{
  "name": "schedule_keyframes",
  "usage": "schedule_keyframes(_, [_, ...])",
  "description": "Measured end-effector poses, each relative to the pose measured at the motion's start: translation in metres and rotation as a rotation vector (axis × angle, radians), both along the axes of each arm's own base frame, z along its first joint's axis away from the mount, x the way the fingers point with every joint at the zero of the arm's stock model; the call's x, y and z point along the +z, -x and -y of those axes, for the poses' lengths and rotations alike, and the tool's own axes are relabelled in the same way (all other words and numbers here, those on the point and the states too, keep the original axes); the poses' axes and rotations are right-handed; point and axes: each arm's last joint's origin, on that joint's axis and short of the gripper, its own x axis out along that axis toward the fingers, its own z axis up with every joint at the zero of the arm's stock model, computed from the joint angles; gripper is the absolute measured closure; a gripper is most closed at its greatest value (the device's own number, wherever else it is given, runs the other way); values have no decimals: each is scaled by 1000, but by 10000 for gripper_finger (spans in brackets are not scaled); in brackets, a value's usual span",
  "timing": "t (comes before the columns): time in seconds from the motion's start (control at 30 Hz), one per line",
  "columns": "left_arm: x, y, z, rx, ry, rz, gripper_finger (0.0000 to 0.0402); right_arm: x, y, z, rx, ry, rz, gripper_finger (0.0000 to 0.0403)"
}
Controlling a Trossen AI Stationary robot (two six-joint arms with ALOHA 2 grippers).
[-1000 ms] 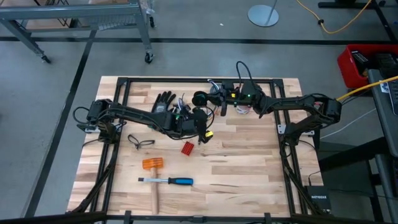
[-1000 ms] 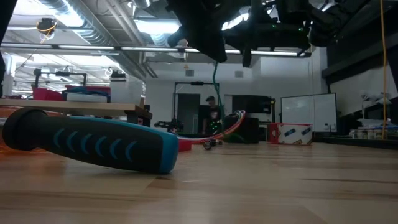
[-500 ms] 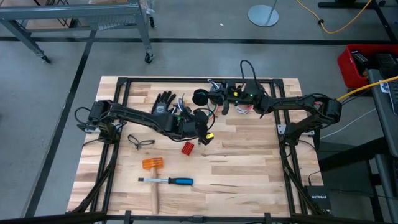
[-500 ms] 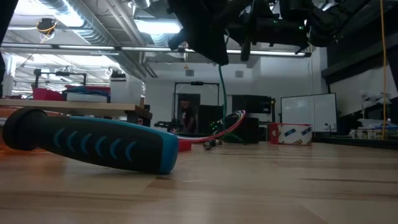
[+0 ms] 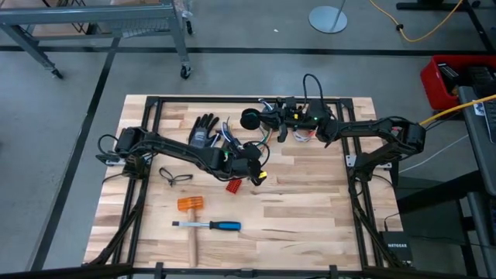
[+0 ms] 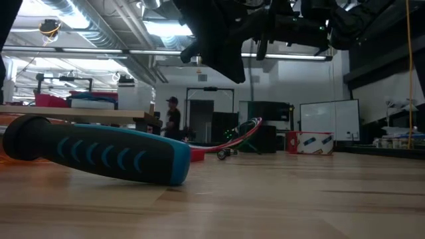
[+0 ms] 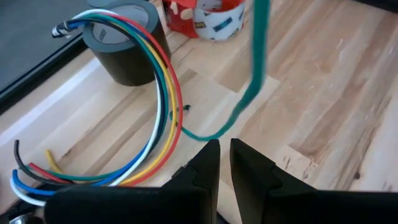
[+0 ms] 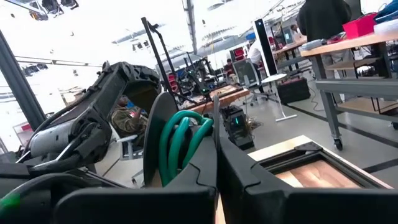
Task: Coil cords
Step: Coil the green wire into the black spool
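A green cord point(image 7: 252, 74) comes down from above and curves along the table. Its low stretch lies just ahead of my left gripper point(image 7: 225, 155), which slants down over the table's middle point(image 5: 256, 174). The fingers stand a narrow gap apart with nothing between them. The cord's other end is wound into loops point(image 8: 180, 140) at my right gripper point(image 8: 216, 155), raised at the far middle point(image 5: 279, 132) and shut. A bundle of blue, white, yellow, orange and red cords point(image 7: 158, 93) lies curved on the wood around a grey tape roll point(image 7: 124, 50). My right gripper is shut on the green cord's wound loops point(image 8: 198, 134), several turns together; its own fingers hide the exact place. The fingers run about level, tipped slightly up, toward the table's left. The loops stand upright, clear of the table, and the loose length trails down.
A red-and-white tape ring point(image 7: 211, 15) stands beyond the roll. On the left half lie a black glove point(image 5: 203, 128), glasses point(image 5: 176, 177), a small red piece point(image 5: 234, 184), a hammer point(image 5: 190, 209) and a blue-handled tool point(image 5: 217, 225). A person walks in the room behind point(image 6: 171, 116).
My left gripper has sunk a little toward the table and its near edge. My right gripper has tipped its fingers upward with the green loops. The hanging stretch of green cord has shifted sideways in the low view.
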Motion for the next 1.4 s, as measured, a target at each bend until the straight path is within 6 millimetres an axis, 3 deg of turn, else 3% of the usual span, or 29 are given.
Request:
schedule_keyframes(0.33, [0,0,1,18,4,12,397,0,0,-1,17,6,4,402])
schedule_keyframes(0.57, [-6,5,4,14,176,-22,380,0,0,-1,17,14,3,402])
schedule_keyframes(0.8, [-11,17,19,133,234,-47,399,0,2,4,25,44,-2,402])
schedule_keyframes(1.0, [-7,24,47,244,95,95,400,0,5,10,72,62,-9,402])
schedule_keyframes(1.17, [3,41,84,395,-199,401,399,0,6,11,85,67,-11,402])
schedule_keyframes(1.3, [9,56,113,401,-374,564,399,0,6,11,91,70,-11,402])
schedule_keyframes(1.4, [10,60,120,390,-384,583,394,0,6,10,93,70,-11,402])
